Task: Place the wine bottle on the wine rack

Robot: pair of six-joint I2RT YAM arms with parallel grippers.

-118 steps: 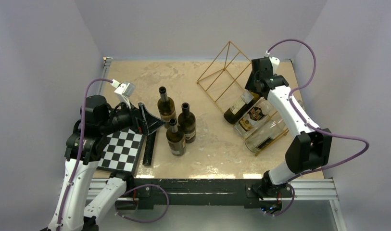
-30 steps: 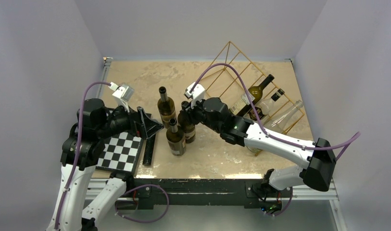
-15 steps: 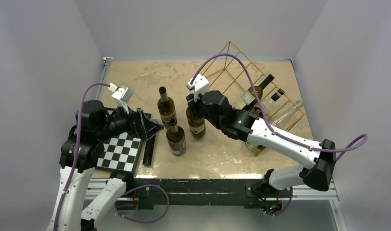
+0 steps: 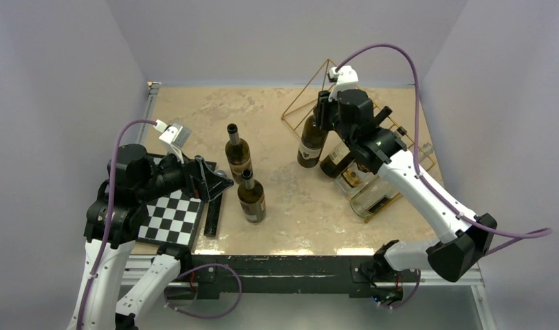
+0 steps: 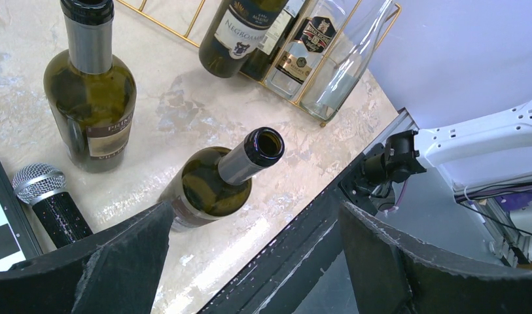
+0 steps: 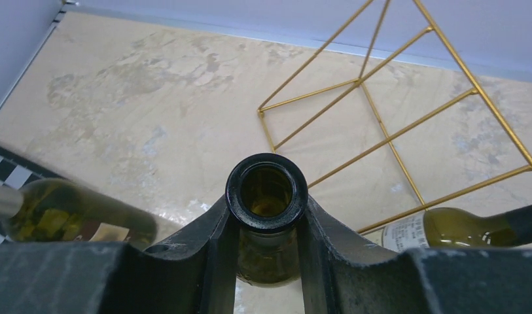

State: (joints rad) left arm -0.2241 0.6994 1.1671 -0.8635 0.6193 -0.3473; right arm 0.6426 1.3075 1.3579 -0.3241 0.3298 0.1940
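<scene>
My right gripper [image 4: 322,118] is shut on the neck of a dark green wine bottle [image 4: 309,146] and holds it hanging upright, lifted off the table, beside the left end of the gold wire wine rack [image 4: 304,89]. In the right wrist view the fingers clamp the neck just under the open mouth of that bottle [image 6: 266,190], with the rack's bars [image 6: 381,124] beyond it. One dark bottle [image 4: 338,159] and two clear ones [image 4: 376,196] lie in the rack. My left gripper [image 4: 209,175] is open and empty over the chessboard's right edge.
Two more dark bottles stand at mid-table, one further back [image 4: 237,155] and one nearer [image 4: 251,199]; both show in the left wrist view [image 5: 89,98] [image 5: 214,186]. A black-and-white chessboard [image 4: 172,216] and a microphone [image 5: 47,196] lie at the left. Walls enclose the table.
My right gripper closed on the third standing bottle, lifted it and carried it back and right to the rack's left end. The left arm has barely moved.
</scene>
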